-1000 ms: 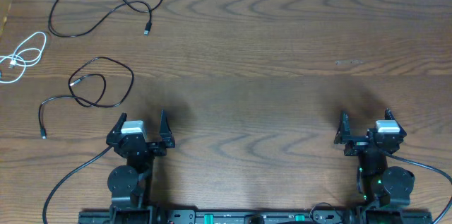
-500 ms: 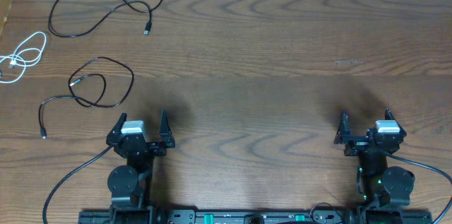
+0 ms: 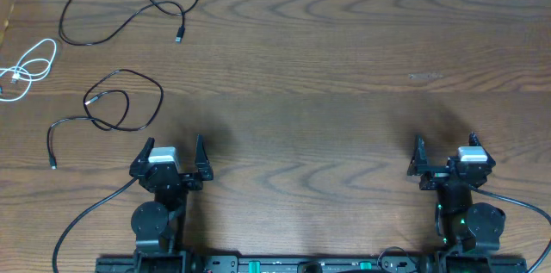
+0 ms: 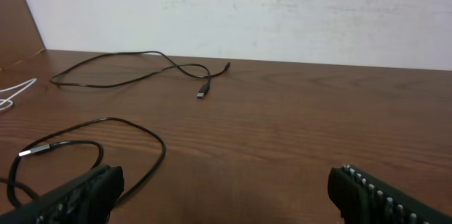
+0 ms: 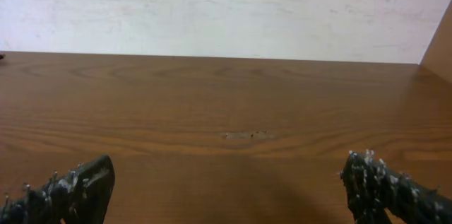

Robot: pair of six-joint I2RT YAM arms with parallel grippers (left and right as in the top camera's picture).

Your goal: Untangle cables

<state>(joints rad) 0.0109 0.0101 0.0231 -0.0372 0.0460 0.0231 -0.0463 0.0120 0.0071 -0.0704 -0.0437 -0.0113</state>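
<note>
Three cables lie apart at the table's far left. One black cable (image 3: 153, 3) sprawls at the back; its plug end (image 4: 203, 94) shows in the left wrist view. A white cable (image 3: 28, 68) is coiled at the left edge. The second black cable (image 3: 161, 96) lies in loose loops just ahead and left of my left gripper (image 3: 174, 145), and its near loop (image 4: 107, 119) passes by the left finger (image 4: 78, 192). Both grippers are open and hold nothing. My right gripper (image 3: 446, 144) stands at the near right over bare wood, with no cable in its view.
The wooden table (image 3: 344, 66) runs to a white wall at the back. A wooden side panel (image 4: 18, 12) rises at the far left. The arm bases and their thick black leads (image 3: 82, 221) sit along the near edge.
</note>
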